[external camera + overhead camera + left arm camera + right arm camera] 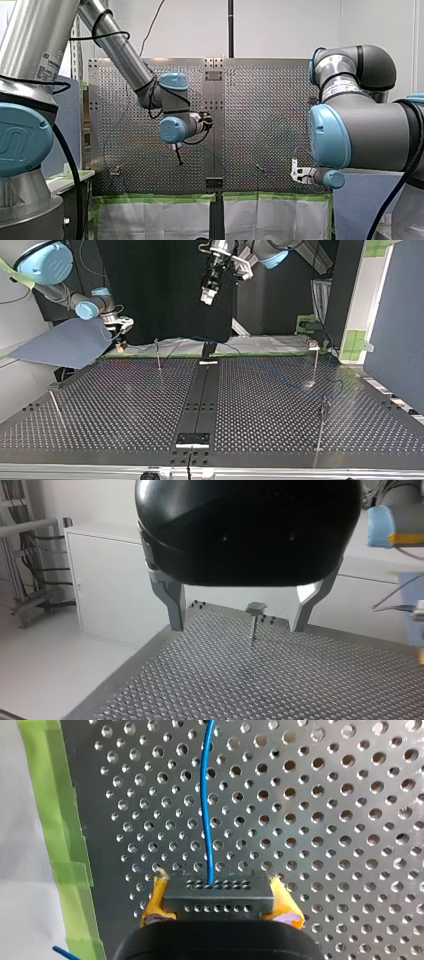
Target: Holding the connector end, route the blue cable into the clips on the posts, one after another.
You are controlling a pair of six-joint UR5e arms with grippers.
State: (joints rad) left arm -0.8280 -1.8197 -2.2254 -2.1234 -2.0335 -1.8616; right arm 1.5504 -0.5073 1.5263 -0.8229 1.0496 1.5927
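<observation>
Connector (219,904), clamped in right pincer (220,896), is best led slowly toward the next post, at the far left in the top view; left pincer (239,615) is spread wide.

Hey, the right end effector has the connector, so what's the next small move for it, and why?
Probably carry the connector past the nearest post toward the next one, at the table's left edge in the top view. The right end effector is shut on the connector at the table's taped edge, the blue cable trails away over the holes, and it already runs through clips behind the connector.
</observation>
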